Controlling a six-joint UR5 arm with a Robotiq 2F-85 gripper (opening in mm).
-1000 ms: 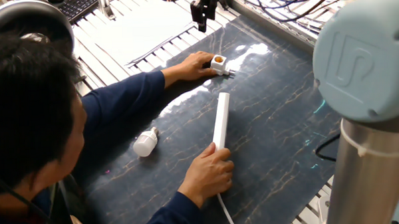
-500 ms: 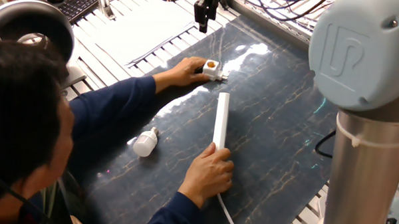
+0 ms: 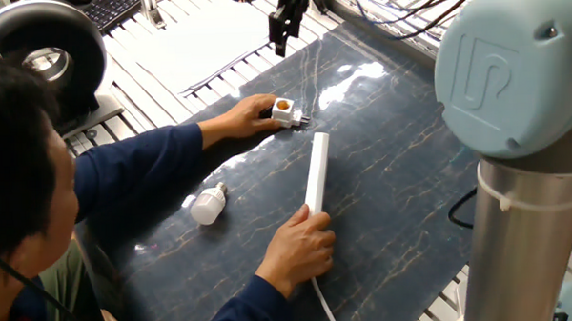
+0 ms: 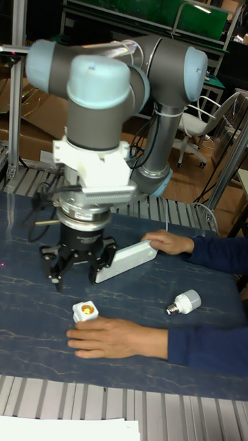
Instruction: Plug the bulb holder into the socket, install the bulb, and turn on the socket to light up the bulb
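The bulb holder [image 3: 284, 111] [image 4: 85, 312], a small white cube with an orange opening facing up, rests on the dark mat under a person's fingertips. The socket [image 3: 316, 174] [image 4: 127, 260], a long white strip, lies mid-mat, and the person's other hand holds its cable end. The bulb [image 3: 207, 204] [image 4: 183, 302] lies on its side to the left, untouched. My gripper [image 3: 283, 29] [image 4: 74, 275] hangs open and empty above the mat's far edge, just beyond the holder and beside the socket's far end.
A person [image 3: 20, 189] leans in from the left, with both forearms [image 3: 143, 161] across the dark marbled mat [image 3: 401, 176]. My arm's base column [image 3: 521, 209] fills the right. Cables [image 3: 405, 13] run along the far edge, and a round metal device [image 3: 44, 50] sits top left.
The person's hand has slid the bulb holder leftward along the mat, away from the socket's far end. Their head has drawn back to the left. My gripper has shifted slightly left.
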